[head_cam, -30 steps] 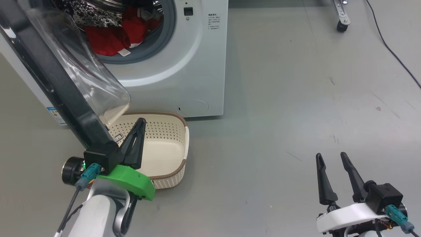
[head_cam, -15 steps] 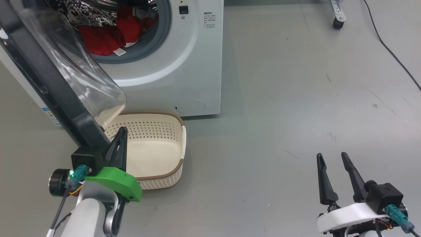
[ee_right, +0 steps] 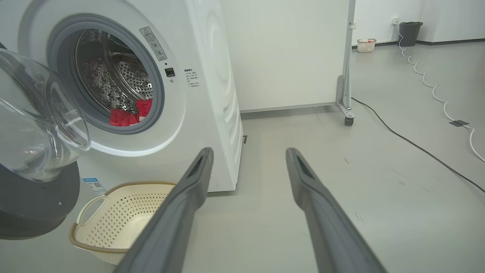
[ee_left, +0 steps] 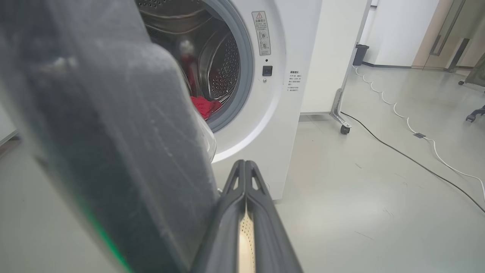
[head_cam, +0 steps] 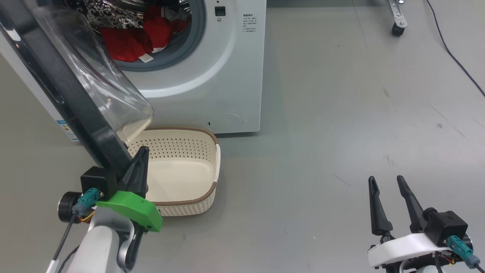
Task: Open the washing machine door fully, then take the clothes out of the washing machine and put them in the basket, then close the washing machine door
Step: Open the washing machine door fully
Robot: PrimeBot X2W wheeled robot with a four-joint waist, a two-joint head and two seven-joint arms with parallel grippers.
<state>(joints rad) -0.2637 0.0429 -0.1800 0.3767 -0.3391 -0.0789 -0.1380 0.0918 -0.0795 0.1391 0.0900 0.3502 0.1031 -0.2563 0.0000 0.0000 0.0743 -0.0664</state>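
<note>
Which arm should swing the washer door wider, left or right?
Left, likely. The left gripper, shut, sits right beside the lower edge of the washing machine door, over the basket; the right gripper, open, hangs far off above the floor.

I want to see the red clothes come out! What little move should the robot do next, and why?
Probably nudge the washing machine door wider with the shut left gripper at its lower edge. Its glass bowl hangs close by the empty basket's edge, and the clothes lie in the drum.
</note>
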